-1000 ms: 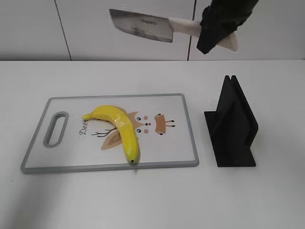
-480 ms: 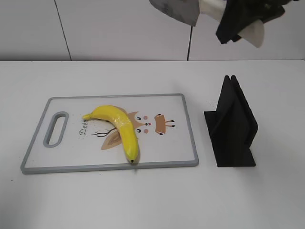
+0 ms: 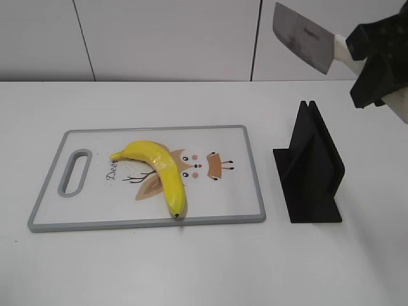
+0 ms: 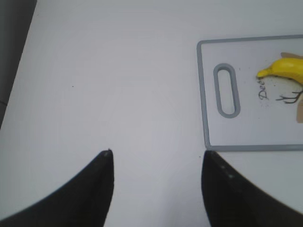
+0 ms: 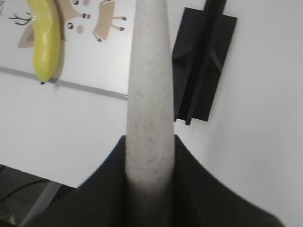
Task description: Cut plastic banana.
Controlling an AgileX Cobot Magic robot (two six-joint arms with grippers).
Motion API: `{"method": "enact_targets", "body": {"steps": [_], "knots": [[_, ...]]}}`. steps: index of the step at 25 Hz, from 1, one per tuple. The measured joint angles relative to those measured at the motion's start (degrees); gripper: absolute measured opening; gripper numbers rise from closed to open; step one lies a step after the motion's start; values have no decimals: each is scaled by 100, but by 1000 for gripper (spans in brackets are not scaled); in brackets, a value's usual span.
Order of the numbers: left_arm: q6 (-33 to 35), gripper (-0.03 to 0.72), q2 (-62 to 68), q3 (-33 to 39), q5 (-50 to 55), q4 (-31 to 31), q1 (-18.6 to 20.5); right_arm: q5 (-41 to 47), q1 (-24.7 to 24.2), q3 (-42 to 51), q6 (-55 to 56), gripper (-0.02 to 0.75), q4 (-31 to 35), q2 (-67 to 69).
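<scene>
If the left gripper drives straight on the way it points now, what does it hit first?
Nothing by the look of it: the open left gripper points across bare white table. The cutting board and banana lie off to its right. Depth is hard to judge.

The exterior view looks down at a slant from the front across the white surface [image 3: 191, 268], taking in the whole cutting board [image 3: 248, 172] and the black stand [image 3: 309, 166] toward a pale wall. The left wrist view faces down at a slant from high off the board's left, catching only its handle end [image 4: 226, 90] and the banana's stem [image 4: 265, 73]. The right wrist view looks down along the knife handle [image 5: 149, 94], sharing banana [image 5: 46, 42], board edge and stand [image 5: 201, 66] with the exterior view.
</scene>
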Motion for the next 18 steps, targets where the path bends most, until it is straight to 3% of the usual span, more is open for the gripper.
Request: {"method": "enact_targets", "body": {"steps": [10,18], "knots": [[0,552,-2081,1577,4,-44,0,-399,0,693,647,168,-314,-101],[0,552,-3585,1888,212,-546,0,-861,0,1206,958,168,-511,-101]]}}
